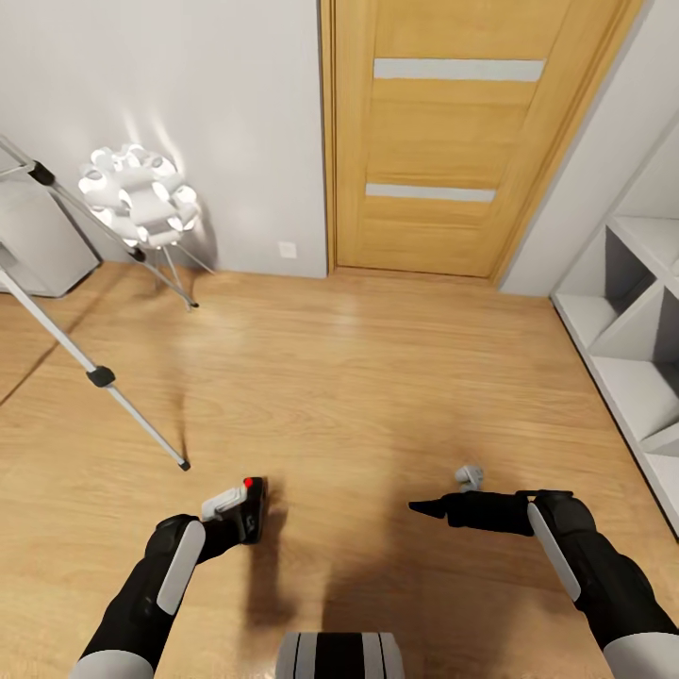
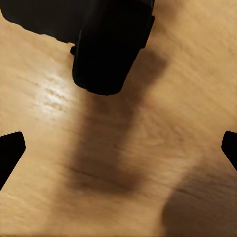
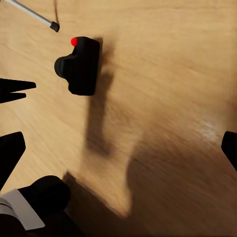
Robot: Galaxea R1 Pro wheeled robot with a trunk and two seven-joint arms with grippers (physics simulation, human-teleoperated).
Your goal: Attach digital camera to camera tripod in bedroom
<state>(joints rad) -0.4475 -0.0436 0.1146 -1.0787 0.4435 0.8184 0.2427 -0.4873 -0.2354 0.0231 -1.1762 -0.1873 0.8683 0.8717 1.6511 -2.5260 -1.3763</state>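
My left gripper [image 1: 247, 514] has the digital camera [image 1: 253, 509] right at its fingertips, just above the wood floor [image 1: 358, 377]; the red dot faces up, and I cannot tell whether the fingers clamp it or merely flank it. In my left wrist view the camera [image 2: 109, 47] sits just ahead, between widely spread fingertips [image 2: 11, 148]. My right gripper [image 1: 424, 507] hangs well apart from it; I cannot tell its state. The camera tripod [image 1: 99, 375] stands beyond my left arm.
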